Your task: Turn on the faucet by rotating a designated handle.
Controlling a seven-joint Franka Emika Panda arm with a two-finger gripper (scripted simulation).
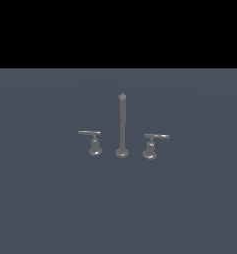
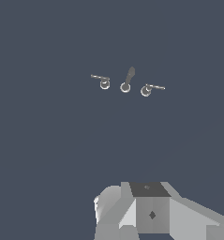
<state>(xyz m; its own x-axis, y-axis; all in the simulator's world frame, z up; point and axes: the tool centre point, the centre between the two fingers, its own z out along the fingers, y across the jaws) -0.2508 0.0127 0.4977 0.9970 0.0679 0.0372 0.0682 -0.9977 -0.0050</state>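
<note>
The faucet stands on a flat grey floor. Its tall thin spout point(image 1: 122, 124) rises in the middle on a round foot. The designated handle point(image 1: 151, 145), with a knobbly stem and a wide disc base, stands on the exterior view's right, with its bar level. The other lever point(image 1: 94, 143), with a smooth bell base, stands on the left. The wrist view shows the spout point(image 2: 127, 80), the designated handle point(image 2: 146, 90) and the other lever point(image 2: 104, 83) small and far off. My gripper point(image 2: 151, 213) shows only as grey body parts, well away from the faucet. Its fingers are hidden.
The grey floor point(image 1: 50, 198) spreads on all sides of the faucet. A black band fills the top of the exterior view. The arm does not show in the exterior view.
</note>
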